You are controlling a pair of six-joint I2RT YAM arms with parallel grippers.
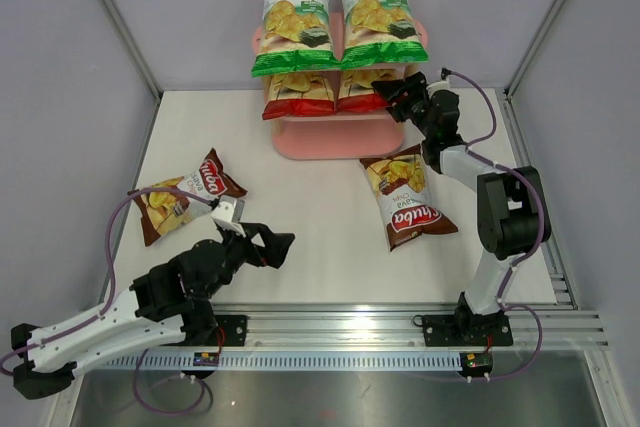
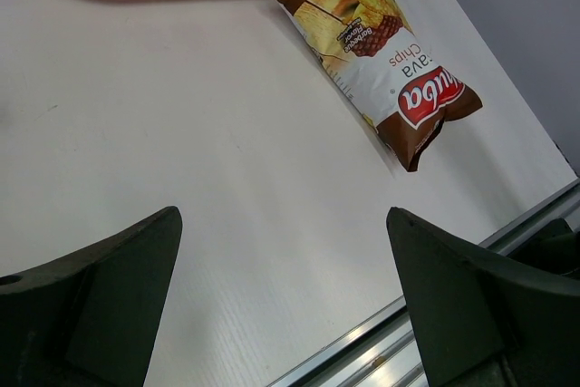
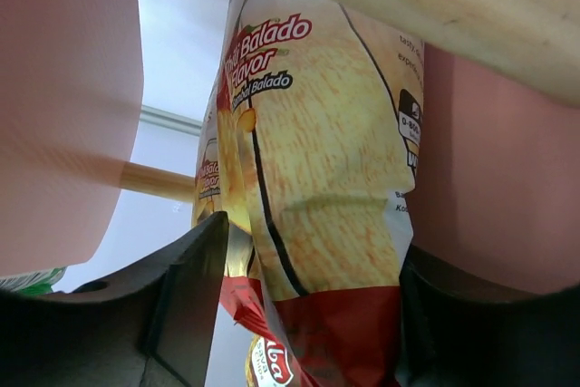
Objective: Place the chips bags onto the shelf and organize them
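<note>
Lab robot cell: grey panels, aluminium rail

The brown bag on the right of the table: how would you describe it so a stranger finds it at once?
Find the pink shelf at the back of the table. Just in front of its right end, a brown chips bag lies flat on the white surface. Its red logo end faces the arm bases, and the only other brown bag lies far to the left.
</note>
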